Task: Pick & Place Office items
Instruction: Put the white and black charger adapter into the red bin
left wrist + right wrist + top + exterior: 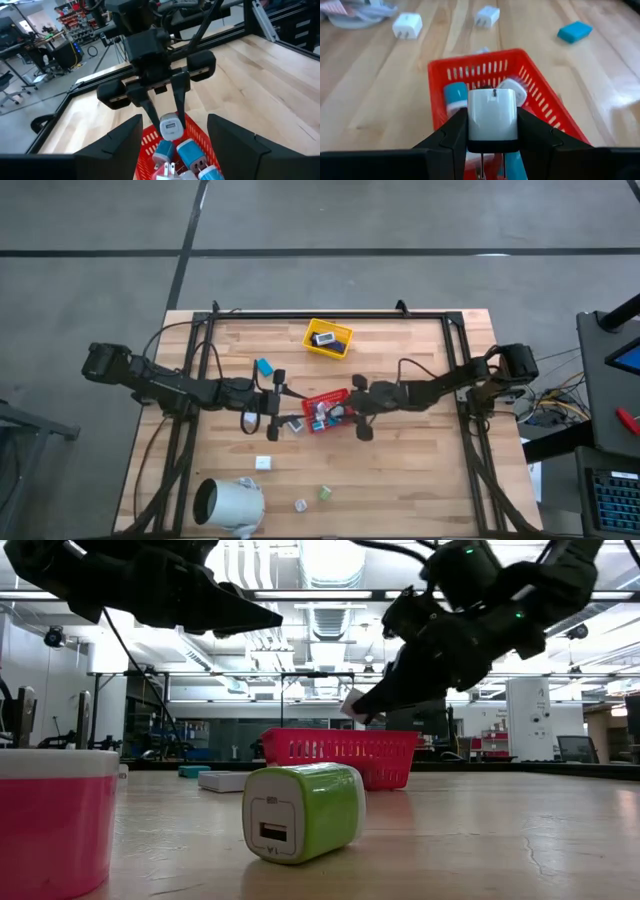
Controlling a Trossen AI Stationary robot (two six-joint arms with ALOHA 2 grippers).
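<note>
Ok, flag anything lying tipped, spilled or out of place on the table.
The large white cylinder lies tipped on its side at the near left corner. Several small chargers sit loose on the wood, outside the red basket.

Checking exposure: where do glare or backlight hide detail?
Low view: bright ceiling lights backlight both arms, so the right pincer reads nearly as a silhouette above the red basket. Right wrist view: window glare whitens the table.

left arm: reaches inward toward the table's middle
left gripper [272,416]: fingers spread apart, holding nothing
right arm: reaches inward, facing the left
right gripper [491,131]: fingers clamped on a white charger [491,118]
</note>
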